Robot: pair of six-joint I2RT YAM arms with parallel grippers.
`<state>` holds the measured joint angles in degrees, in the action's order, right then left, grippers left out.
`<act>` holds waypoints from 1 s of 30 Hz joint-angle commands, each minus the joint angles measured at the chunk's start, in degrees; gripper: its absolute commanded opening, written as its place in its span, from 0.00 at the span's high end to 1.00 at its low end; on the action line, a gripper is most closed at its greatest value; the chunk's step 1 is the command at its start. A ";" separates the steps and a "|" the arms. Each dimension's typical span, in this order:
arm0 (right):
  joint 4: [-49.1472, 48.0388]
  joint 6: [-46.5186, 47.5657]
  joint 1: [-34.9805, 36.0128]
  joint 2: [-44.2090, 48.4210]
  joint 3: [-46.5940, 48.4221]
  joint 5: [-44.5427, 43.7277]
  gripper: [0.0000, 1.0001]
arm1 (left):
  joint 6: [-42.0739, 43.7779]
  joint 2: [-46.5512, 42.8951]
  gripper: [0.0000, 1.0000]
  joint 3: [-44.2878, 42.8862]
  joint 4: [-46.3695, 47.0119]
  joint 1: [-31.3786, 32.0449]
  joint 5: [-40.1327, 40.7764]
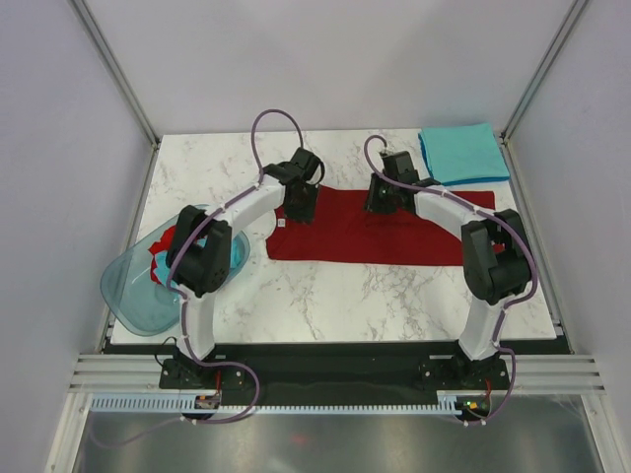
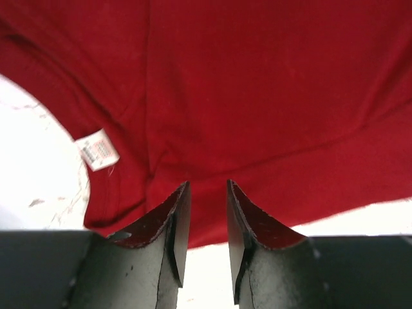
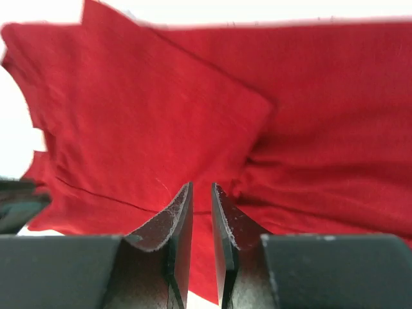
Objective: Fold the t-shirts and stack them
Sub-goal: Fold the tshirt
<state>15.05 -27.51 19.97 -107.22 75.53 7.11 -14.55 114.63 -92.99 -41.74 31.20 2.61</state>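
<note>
A dark red t-shirt [image 1: 394, 236] lies spread flat on the marble table [image 1: 345, 296], stretched from left to right in the middle of it. Its neck opening is at the left end, and there the small white neck label [image 2: 98, 149] shows on the inside of the collar.

The left gripper [image 2: 208, 188] stands over the middle of the shirt's width, near the collar. Its jaws leave only a narrow gap. Through this gap the hem of the shirt and the white table behind it are visible, and no cloth appears to be between the fingers.

The right gripper [image 3: 201, 188] is also over the shirt, more to the right, well apart from the left one. Its jaws are even closer together, almost closed. Red cloth fills the slit between them, but I cannot tell if the cloth is pinched or only lies below. In the right wrist view a folded flap [image 3: 161, 116] of the shirt lies doubled over on the rest of the cloth.

Folded teal t-shirts [image 1: 461, 153] lie stacked at the far right corner of the table, just beside the red shirt's right end. At the left edge, a translucent blue-green basin [image 1: 128, 296] contains crumpled red and teal cloth [image 1: 163, 258].
</note>
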 commanded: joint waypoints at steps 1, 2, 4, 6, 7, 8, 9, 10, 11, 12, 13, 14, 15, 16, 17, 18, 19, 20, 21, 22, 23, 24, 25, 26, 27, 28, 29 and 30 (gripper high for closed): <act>-2.65 -1.94 -0.19 -1.23 -2.14 0.98 0.75 | -0.83 5.50 0.64 -3.42 -0.80 -0.61 0.11; -2.57 -1.68 -0.10 -1.50 -3.01 0.36 0.75 | -0.92 6.39 0.64 -4.38 -0.80 -0.88 0.55; -2.66 -0.88 -0.19 -1.85 -4.06 -2.09 0.75 | -1.10 8.58 0.65 -5.01 -0.80 -2.01 1.34; -2.31 -0.36 -0.28 -1.85 -4.51 -3.15 0.75 | -1.45 9.73 0.65 -5.45 -0.80 -3.07 1.69; -2.22 -0.35 -0.28 -1.68 -4.86 -3.51 0.75 | -1.45 10.69 0.65 -5.53 -0.80 -3.42 1.78; -2.13 -0.27 -0.28 -1.33 -5.12 -4.21 0.75 | -1.45 11.14 0.65 -5.80 -0.80 -3.86 1.70; -2.22 -0.35 -0.19 -0.46 -5.30 -4.65 0.75 | -1.19 11.66 0.65 -6.23 -0.80 -4.21 1.61; -2.22 -0.70 -0.28 0.08 -5.48 -5.18 0.75 | -1.01 12.28 0.65 -6.76 -0.80 -4.83 1.43; -1.96 -0.79 -0.19 0.60 -5.48 -6.49 0.76 | -0.92 13.24 0.65 -7.64 -0.80 -5.09 1.26; -1.69 -1.05 -0.28 1.65 -5.39 -6.76 0.76 | -0.84 13.86 0.65 -8.34 -0.80 -5.36 1.08; -1.25 -1.41 -0.28 2.36 -5.39 -7.98 0.76 | -0.49 14.48 0.65 -9.04 -0.80 -5.88 0.82; -0.73 -2.19 -0.28 3.24 -5.65 -8.78 0.76 | -0.31 16.14 0.65 -10.88 -0.80 -6.24 0.38; -0.55 -2.46 -0.28 5.42 -5.83 -9.13 0.76 | -0.05 17.02 0.65 -12.03 -0.80 -6.41 0.12; -0.37 -2.72 -0.19 6.66 -6.35 -9.40 0.75 | 0.83 17.99 0.65 -14.30 -0.98 -6.85 0.11; 0.06 -2.90 -0.28 7.98 -6.62 -9.57 0.75 | 1.18 18.87 0.65 -15.28 -0.98 -7.12 0.55; 0.24 -2.90 -0.28 10.86 -6.97 -10.10 0.74 | 1.36 20.18 0.65 -16.25 -0.98 -7.38 1.25; 0.42 -2.90 -0.19 12.37 -7.41 -10.62 0.74 | 1.19 20.98 0.65 -17.21 -0.98 -8.08 2.39; 0.94 -3.16 -0.28 13.78 -7.67 -11.07 0.73 | 1.19 21.68 0.64 -19.31 -0.98 -8.52 3.01; 1.12 -3.78 -0.28 16.66 -8.11 -11.50 0.73 | 1.27 23.60 0.64 -20.73 -0.98 -9.66 2.58; 1.12 -4.39 -0.28 18.08 -9.16 -12.03 0.73 | 1.27 24.58 0.64 -22.48 -0.98 -10.28 1.96; 1.21 -5.01 -0.28 19.58 -9.69 -12.12 0.73 | 1.19 25.55 0.64 -26.24 -0.98 -10.89 0.65; 1.21 -6.40 -0.28 22.20 -10.31 -12.21 0.73 | 1.01 26.86 0.64 -28.80 -0.89 -11.59 0.03; 1.21 -6.85 -0.28 23.62 -11.44 -12.39 0.74 | 0.58 29.14 0.64 -34.31 -0.98 -12.73 -0.93; 1.21 -7.38 -0.28 25.11 -11.98 -12.47 0.73 | 0.31 30.73 0.64 -37.58 -0.89 -13.18 -3.64; 1.21 -7.73 -0.28 27.91 -12.50 -12.56 0.73 | -0.04 32.05 0.64 -40.92 -0.89 -13.79 -5.06; 1.56 -7.74 -0.19 29.33 -13.12 -12.48 0.73 | -0.31 33.97 0.63 -46.44 -0.89 -13.97 -6.55; 2.08 -7.65 -0.28 30.65 -13.04 -12.56 0.73 | -0.48 34.43 0.63 -48.49 -0.80 -14.06 -9.35; 2.87 -7.56 -0.19 32.93 -12.86 -12.74 0.72 | -1.35 34.43 0.63 -49.99 -0.72 -14.15 -10.42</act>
<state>16.60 -33.41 19.81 -78.65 63.35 -4.01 -14.72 147.79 -136.00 -43.18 18.06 -2.07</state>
